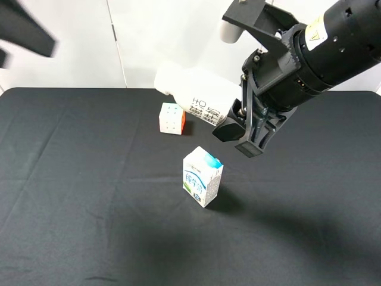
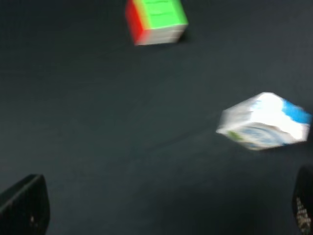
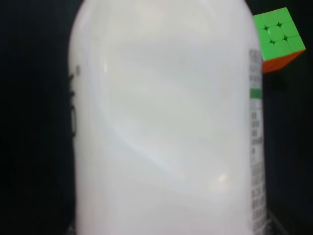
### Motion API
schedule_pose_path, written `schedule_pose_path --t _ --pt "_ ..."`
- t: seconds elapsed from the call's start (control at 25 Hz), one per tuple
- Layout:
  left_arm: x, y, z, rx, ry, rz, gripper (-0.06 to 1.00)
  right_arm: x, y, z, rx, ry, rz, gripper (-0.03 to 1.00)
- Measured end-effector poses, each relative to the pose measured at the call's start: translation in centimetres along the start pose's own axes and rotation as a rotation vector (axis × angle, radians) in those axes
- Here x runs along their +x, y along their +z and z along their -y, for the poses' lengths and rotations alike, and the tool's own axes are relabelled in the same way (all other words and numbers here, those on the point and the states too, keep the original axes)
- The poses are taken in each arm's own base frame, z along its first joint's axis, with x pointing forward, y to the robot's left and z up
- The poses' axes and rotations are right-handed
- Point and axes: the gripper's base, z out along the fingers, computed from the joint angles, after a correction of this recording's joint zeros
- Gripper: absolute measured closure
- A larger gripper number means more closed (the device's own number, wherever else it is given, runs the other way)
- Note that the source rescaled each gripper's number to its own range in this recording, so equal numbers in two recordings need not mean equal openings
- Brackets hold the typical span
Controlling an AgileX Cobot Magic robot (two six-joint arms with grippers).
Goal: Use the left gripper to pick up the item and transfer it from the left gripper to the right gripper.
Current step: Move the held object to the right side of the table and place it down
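Observation:
The white bottle [image 1: 196, 95] with dark lettering hangs tilted in the air above the back of the black table [image 1: 71, 196]. My right gripper [image 1: 237, 138] is shut on its lower end; the cap end sticks out to the left of the gripper. In the right wrist view the bottle [image 3: 161, 127] fills the picture. My left gripper [image 2: 164, 215] is open and empty, with only its fingertips [image 2: 24, 205] showing at the frame's corners. The left arm [image 1: 27, 30] is a blurred black shape high at the far left, well away from the bottle.
A white-and-blue milk carton [image 1: 203, 177] stands upright mid-table, below the right gripper; it also shows in the left wrist view [image 2: 264, 122]. A pastel puzzle cube [image 1: 172, 118] sits behind it, left of the bottle, and shows in both wrist views [image 2: 156, 20] [image 3: 279, 39].

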Motion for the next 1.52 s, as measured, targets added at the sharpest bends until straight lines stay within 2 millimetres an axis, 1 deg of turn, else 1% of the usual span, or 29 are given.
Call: schedule_pose_path --t 0.04,0.2,0.28,0.36,0.52,0.64,0.72,0.88,1.12,1.24,1.32,1.52 --pt "0.4 -1.0 0.0 -0.055 0.01 0.023 -0.06 0.0 0.0 0.0 0.0 0.001 0.0 0.91" --pt "2.1 -3.7 0.1 -0.188 0.032 0.098 -0.06 0.0 0.0 0.0 0.0 0.001 0.0 0.91" --pt "3.7 -4.3 0.0 -0.231 0.044 0.116 -0.06 0.0 0.0 0.0 0.0 0.001 0.0 0.91" --pt "5.7 -4.5 0.0 -0.256 0.055 0.137 -0.06 0.0 0.0 0.0 0.002 0.001 0.004 0.91" --pt "10.5 -3.8 -0.3 -0.291 0.061 0.136 -0.06 -0.1 0.0 0.0 0.003 0.001 0.007 0.91" --pt "14.0 -4.0 -0.4 -0.332 0.079 0.157 -0.06 -0.1 0.0 0.0 0.004 0.002 0.008 0.91" --pt "15.9 -4.2 -0.3 -0.35 0.092 0.173 -0.06 -0.1 0.0 0.0 0.005 0.011 0.01 0.91" --pt "18.8 -4.4 0.1 -0.338 0.1 0.201 -0.06 -0.2 0.0 0.1 0.01 0.029 0.023 0.91" --pt "21.7 -3.7 0.1 -0.324 0.108 0.257 -0.06 -0.3 0.0 0.1 0.014 0.053 0.034 0.91" --pt "22.8 -3.5 0.2 -0.32 0.103 0.288 -0.06 -0.3 0.0 0.1 0.014 0.069 0.035 0.91" --pt "23.1 -3.6 0.2 -0.322 0.102 0.307 -0.06 -0.3 0.0 0.1 0.014 0.081 0.035 0.91" --pt "23.1 -3.3 0.0 -0.33 0.1 0.313 -0.04 -0.3 0.0 0.1 0.013 0.107 0.034 0.91"
